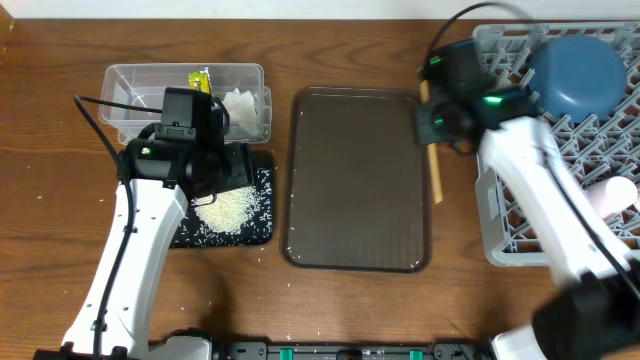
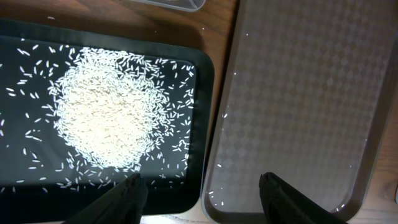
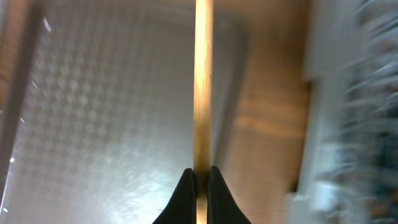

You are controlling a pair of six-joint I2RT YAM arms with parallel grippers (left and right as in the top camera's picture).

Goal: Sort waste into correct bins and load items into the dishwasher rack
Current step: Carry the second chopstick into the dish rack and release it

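Observation:
My right gripper [image 3: 200, 174] is shut on a wooden chopstick [image 3: 202, 81], which hangs over the right edge of the brown serving tray [image 1: 360, 180]; the chopstick [image 1: 435, 175] shows in the overhead view between the tray and the grey dishwasher rack [image 1: 500, 235]. A blue plate [image 1: 578, 72] and a pink cup [image 1: 612, 195] sit in the rack. My left gripper [image 2: 202, 186] is open above the far right part of the black tray [image 2: 200, 124], which holds a pile of white rice [image 2: 109, 118]. The clear tub [image 1: 130, 85] holds white tissue [image 1: 245, 108] and a yellow-green wrapper [image 1: 200, 80].
The brown serving tray [image 2: 298, 93] lies right beside the black tray, with a few rice grains along its left rim. The rack fills the right side of the table. Bare wood lies at the left and front.

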